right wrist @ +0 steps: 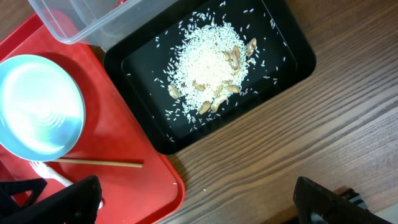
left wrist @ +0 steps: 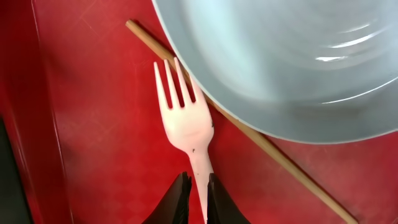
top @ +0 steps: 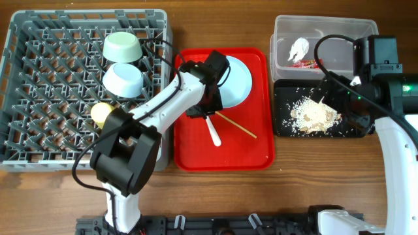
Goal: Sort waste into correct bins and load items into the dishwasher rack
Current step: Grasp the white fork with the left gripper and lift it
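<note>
On the red tray (top: 196, 151), the white fork (left wrist: 188, 132) lies near-to-far, tines pointing far at the pale blue plate (left wrist: 280, 62). The left gripper (left wrist: 198, 190) hovers over its handle; the right gripper (right wrist: 196, 208) stands wide.

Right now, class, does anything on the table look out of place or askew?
The thin wooden stick on the flat red tray stands out: it lies slantwise, tucked under the pale blue round plate's rim, crossing the white fork's tines. Loose rice is scattered around the heap in the shallow black tray.

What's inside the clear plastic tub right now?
A crumpled white tissue and a small red wrapper lie in the clear tub. The right arm covers one corner, so anything there is hidden.
</note>
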